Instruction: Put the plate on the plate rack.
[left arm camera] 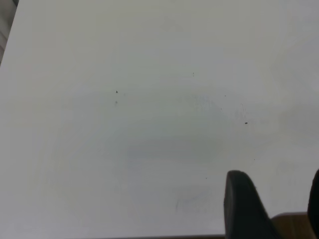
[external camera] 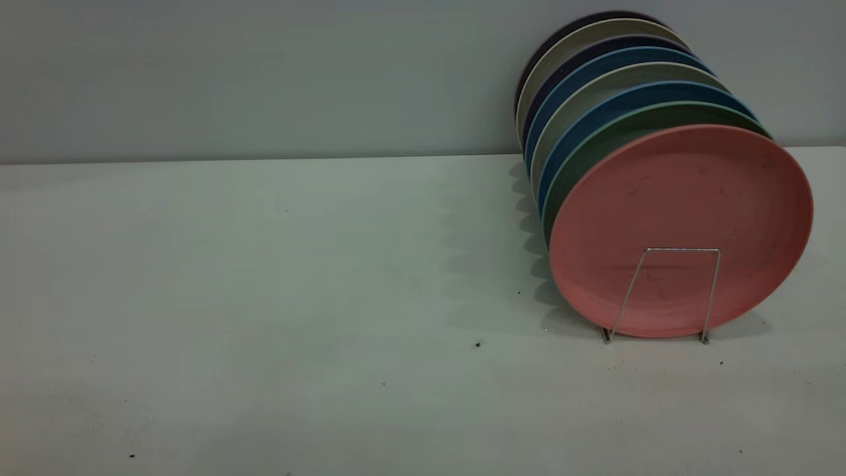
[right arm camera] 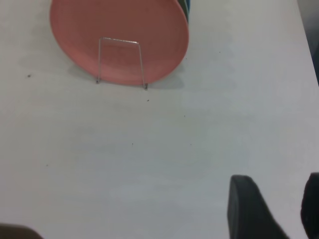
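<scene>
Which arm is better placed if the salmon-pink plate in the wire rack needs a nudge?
The right arm, probably. Its gripper, open, faces the round salmon-pink matte plate standing upright behind the thin silver wire plate rack's front loop. The left gripper, also open, sees only bare white table.

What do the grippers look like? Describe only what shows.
Neither arm appears in the exterior view. Each wrist view shows just the tips: the left gripper and the right gripper both have dark, matte, rounded-tipped jaws. No cables or markings show.
</scene>
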